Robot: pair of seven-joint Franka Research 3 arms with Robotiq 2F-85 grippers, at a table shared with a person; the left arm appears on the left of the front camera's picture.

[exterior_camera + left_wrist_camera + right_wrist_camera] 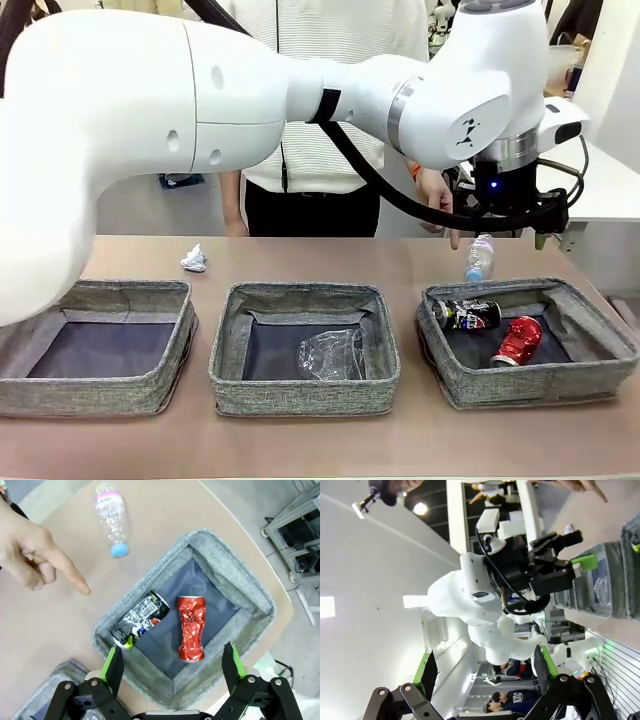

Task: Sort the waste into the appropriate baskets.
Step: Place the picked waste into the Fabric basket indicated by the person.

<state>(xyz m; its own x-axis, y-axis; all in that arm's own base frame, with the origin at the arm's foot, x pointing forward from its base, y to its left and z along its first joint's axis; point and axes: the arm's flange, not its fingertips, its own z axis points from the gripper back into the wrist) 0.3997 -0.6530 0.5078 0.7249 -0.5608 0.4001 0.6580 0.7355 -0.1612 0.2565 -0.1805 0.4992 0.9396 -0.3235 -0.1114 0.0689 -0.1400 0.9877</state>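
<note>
Left jaws hung spread above the basket; the bottle at eleven o'clock probably wanted a crosswise pinch.

You'll find very little to read here. In the left wrist view the bottle lying on the table has a whitish label with a pink band and pink lettering; you can make out something like "olo", the rest curving out of sight. The dark can carries dense white and grey print and a red-and-blue mark, but you can't read a word of it. The red can is crumpled and its pale markings are illegible. In the front view the left arm bears a small dark emblem, a sign rather than letters
</note>
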